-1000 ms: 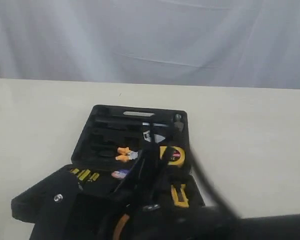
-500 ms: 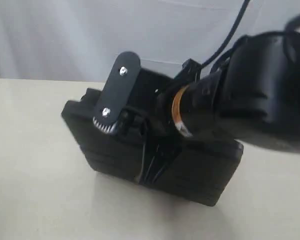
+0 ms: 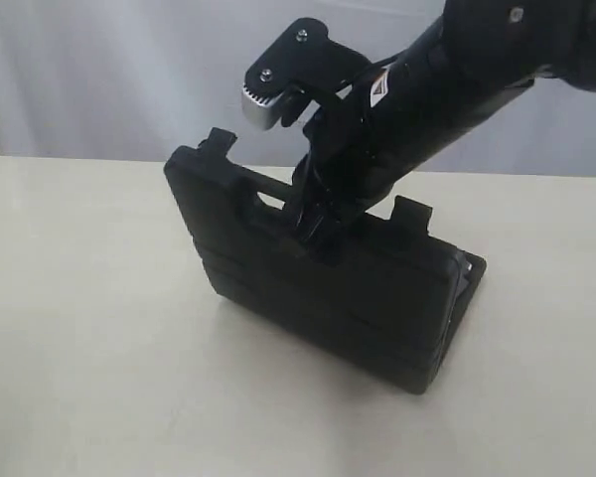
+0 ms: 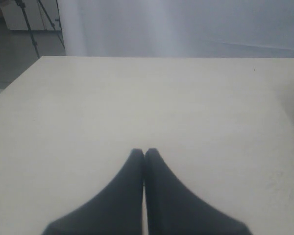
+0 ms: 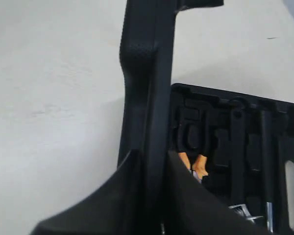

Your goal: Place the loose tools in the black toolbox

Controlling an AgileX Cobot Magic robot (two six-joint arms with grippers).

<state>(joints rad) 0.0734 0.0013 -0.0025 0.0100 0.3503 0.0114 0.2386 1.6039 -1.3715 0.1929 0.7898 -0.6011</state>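
The black toolbox [image 3: 328,298] stands half closed, its lid [image 3: 308,268] tilted up with the outer side facing the exterior camera. My right gripper [image 3: 315,227] is shut on the lid's handle edge. In the right wrist view the gripper [image 5: 152,154] pinches the lid edge [image 5: 147,88], one finger on each side. Beyond it lies the base tray [image 5: 245,127] with the orange pliers handles [image 5: 193,165]. The tape measure, utility knife and tape roll are hidden behind the lid. My left gripper [image 4: 144,152] is shut and holds nothing over bare table.
The cream table [image 3: 89,328] spreads around the box, with a grey curtain [image 3: 99,70] behind it. Two latch tabs [image 3: 410,211] stick up from the lid's edge. A tripod [image 4: 32,19] stands off the table's far corner in the left wrist view.
A second ago the box lay open with the tools showing. The right arm has since swung the lid up and over, and now holds it higher.
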